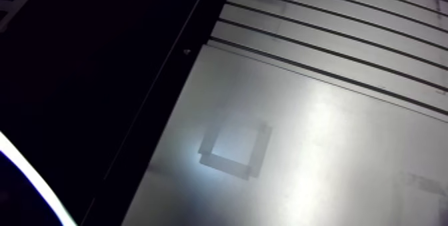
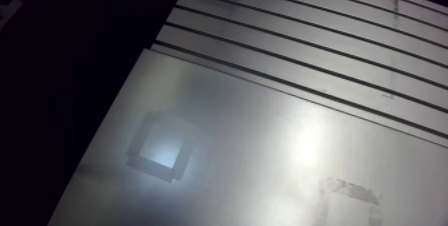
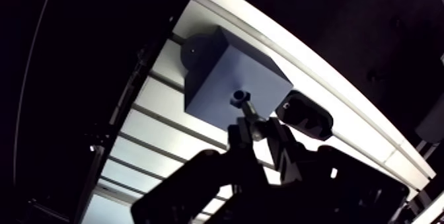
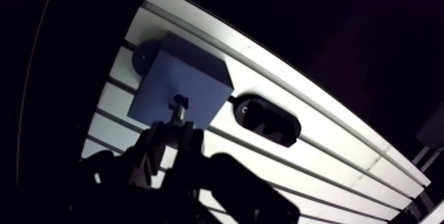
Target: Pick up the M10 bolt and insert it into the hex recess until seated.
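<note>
Jaws are clenched on the M10 bolt (image 3: 248, 112), w/ its far end right at the small dark recess (image 3: 238, 96) in the top face of the grey-blue block (image 3: 218, 74). Block sits on the slotted table (image 3: 155, 101); a black oval part (image 3: 305, 114) lies just beside it. Can't tell whether the bolt's seated.

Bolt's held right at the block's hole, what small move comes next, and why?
Probably ease the bolt straight into the recess: the gripper is shut on it, and its tip appears to sit at the opening in the block, not yet seated.
</note>
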`<state>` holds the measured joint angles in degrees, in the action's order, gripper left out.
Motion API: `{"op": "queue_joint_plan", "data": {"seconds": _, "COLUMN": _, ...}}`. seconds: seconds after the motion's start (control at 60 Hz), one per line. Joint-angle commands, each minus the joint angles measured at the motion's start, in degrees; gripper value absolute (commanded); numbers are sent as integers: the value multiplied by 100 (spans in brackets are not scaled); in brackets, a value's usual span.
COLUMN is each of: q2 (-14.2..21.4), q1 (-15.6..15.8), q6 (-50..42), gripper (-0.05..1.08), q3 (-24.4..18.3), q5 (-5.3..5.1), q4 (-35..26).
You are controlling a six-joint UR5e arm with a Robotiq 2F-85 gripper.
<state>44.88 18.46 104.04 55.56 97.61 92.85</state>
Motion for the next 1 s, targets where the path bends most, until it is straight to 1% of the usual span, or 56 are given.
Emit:
{"op": "queue_joint_plan", "data": {"seconds": 0.017, "q2": -11, "q1": 0, "q6": -2, "gripper": 104, "q3": 12, "q5": -1, "q4": 0}}
{"op": "queue_joint_plan", "data": {"seconds": 1.0, "q2": -20, "q1": 9, "q6": -10, "gripper": 104, "q3": 55, "q5": -18, "q4": 9}}
